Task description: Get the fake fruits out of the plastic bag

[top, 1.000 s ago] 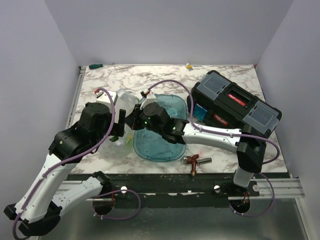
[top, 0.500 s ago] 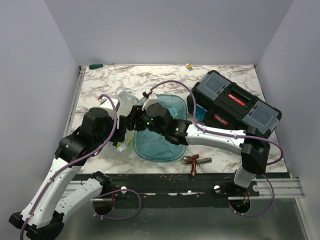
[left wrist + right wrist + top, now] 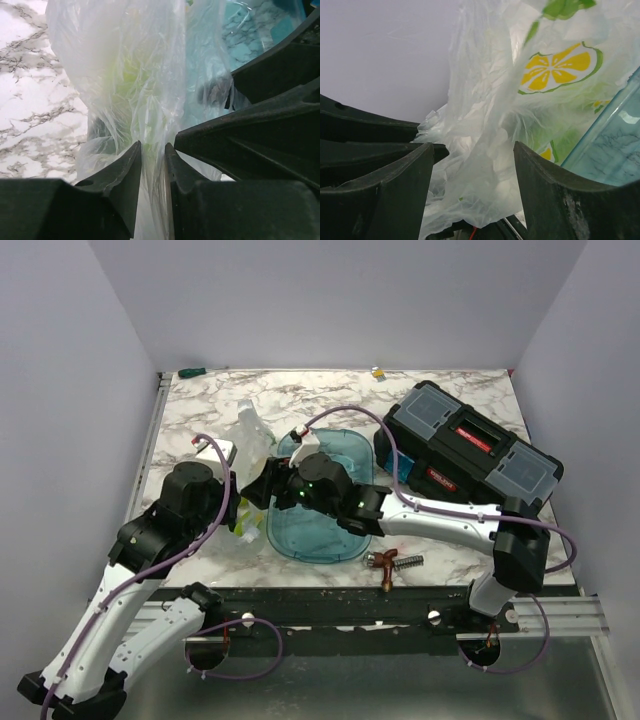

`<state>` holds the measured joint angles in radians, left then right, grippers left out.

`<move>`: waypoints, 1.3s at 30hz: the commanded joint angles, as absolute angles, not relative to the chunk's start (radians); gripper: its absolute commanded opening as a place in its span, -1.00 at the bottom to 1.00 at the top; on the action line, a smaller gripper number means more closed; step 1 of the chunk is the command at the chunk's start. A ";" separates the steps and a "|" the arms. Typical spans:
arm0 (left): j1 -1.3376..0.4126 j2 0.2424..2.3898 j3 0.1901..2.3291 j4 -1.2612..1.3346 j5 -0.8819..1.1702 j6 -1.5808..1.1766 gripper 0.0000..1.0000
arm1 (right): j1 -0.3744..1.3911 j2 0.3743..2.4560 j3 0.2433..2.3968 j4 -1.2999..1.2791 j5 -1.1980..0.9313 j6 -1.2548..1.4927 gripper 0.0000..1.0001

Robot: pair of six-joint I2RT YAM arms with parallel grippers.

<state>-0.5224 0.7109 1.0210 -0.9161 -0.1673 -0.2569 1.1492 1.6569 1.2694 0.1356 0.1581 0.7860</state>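
The plastic bag stands bunched up left of the teal tray, crinkled and see-through, with a lemon-slice print. My left gripper is shut on a fold of the bag low down, its jaws nearly together with film pinched between. A blurred green fruit shows through the plastic, and a yellow-green bit peeks out under the left gripper. My right gripper hangs beside it, open, with loose bag film between its fingers, not gripped.
A teal oval tray lies right of the bag. A black toolbox stands at the right. A copper-coloured fitting lies near the front edge. Small green and yellow items sit at the back edge.
The left gripper has closed onto the bag. The right gripper, shut a second ago, has opened and let go of the plastic. Both arms shifted slightly toward the front.
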 commanded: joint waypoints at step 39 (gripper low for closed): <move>-0.511 0.267 0.848 -0.730 -1.094 -0.301 -1.00 | 1.002 1.686 1.106 0.299 0.142 0.643 -0.99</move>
